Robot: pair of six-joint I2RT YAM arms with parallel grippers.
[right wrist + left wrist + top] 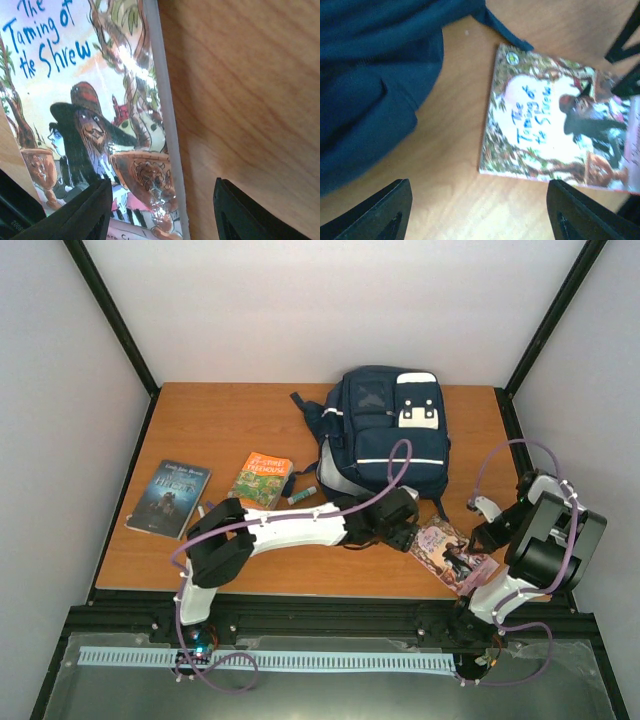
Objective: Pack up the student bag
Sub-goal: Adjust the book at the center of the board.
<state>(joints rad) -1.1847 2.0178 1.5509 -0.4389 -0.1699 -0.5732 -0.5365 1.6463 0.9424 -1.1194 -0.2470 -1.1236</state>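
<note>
The left gripper [479, 192] hangs over the brown wooden table [230, 420] with its two black fingers [385, 215] spread wide. Only bare wood lies between them, and they hold and touch nothing. Just ahead of it lies a glossy illustrated paperback, "The Taming of the Shrew" [545, 125], flat near the table's near edge.

The right gripper [164, 187] is over the other end of that paperback. Its jaws stand apart and straddle the book's long edge, with one finger [85, 212] above the cover and the other above the wood. They are not clamped on it. Whether that finger touches the cover, I cannot tell.

The large navy blue fabric backpack with white stripes [385, 430] lies at the far middle of the table, just beside the left gripper and near the paperback.
</note>
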